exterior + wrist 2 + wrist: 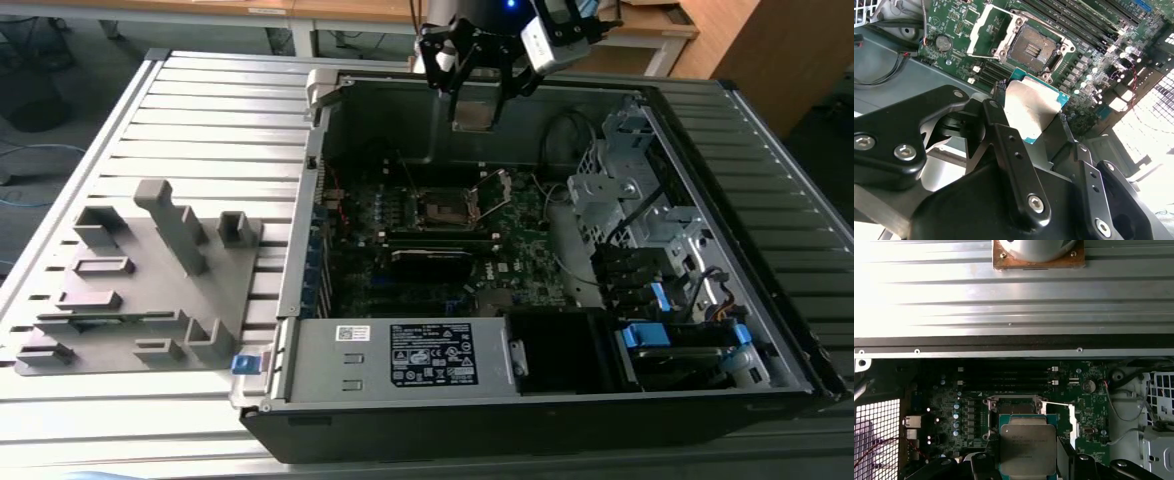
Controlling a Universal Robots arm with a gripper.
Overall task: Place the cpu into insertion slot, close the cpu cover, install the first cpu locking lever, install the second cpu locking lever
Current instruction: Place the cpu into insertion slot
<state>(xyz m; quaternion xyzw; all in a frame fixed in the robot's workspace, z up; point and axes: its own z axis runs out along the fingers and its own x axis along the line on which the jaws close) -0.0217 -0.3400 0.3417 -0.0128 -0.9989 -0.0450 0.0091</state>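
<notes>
While gripper (1029, 104) clamps cpu (1040, 114), insertion slot (1035, 48) well below

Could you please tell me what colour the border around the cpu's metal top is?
Teal-green; the cpu shows it best in the second wrist view.

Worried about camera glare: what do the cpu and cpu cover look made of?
cpu: dull grey metal top with a matte sheen, on a teal-green board edge. cpu cover: probably bare sheet metal, bright silver, glaring white in the second wrist view.
</notes>
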